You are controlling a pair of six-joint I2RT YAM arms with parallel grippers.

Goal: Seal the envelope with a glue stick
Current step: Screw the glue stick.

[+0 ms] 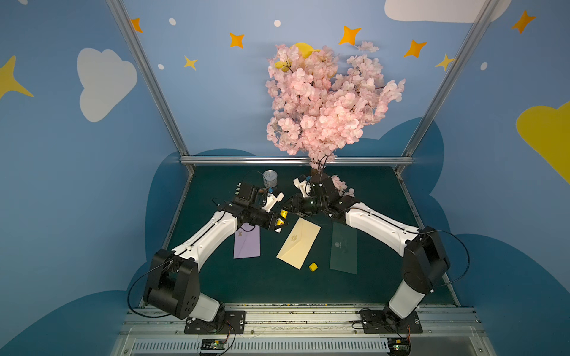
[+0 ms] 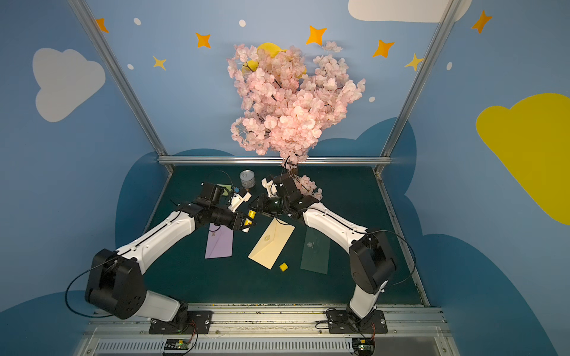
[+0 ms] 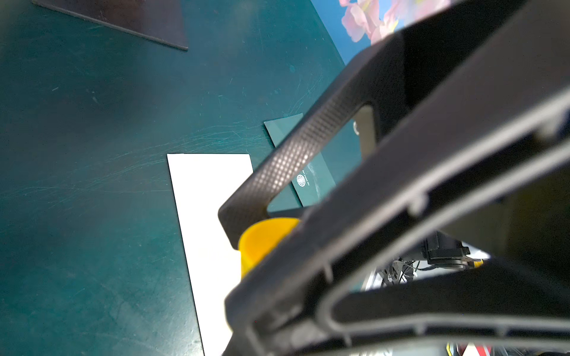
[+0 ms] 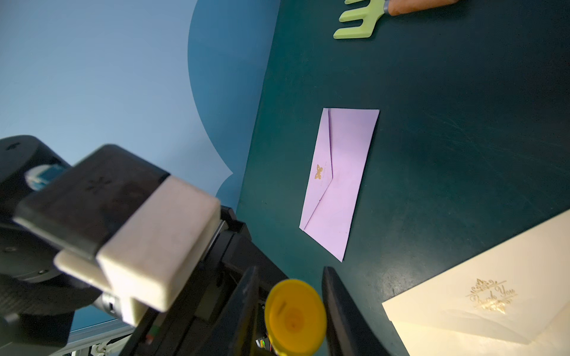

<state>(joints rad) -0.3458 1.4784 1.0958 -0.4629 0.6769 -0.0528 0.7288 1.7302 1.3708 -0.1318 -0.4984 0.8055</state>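
While left gripper [image 1: 280,222] clamps glue stick [image 1: 284,213], right gripper [image 4: 291,279] brackets its end.
Only right wrist cam shows that round end betw. narrow jaws, grip unclear; envelope [image 1: 298,243] lies flat on table [image 1: 370,191] nearby.

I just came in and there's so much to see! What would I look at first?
Probably the big pink blossom tree at the back of the table. Then the robot's left hand and right hand, meeting at a yellow glue stick above the middle. A cream envelope lies flat nearby, between a purple envelope and a dark green envelope.
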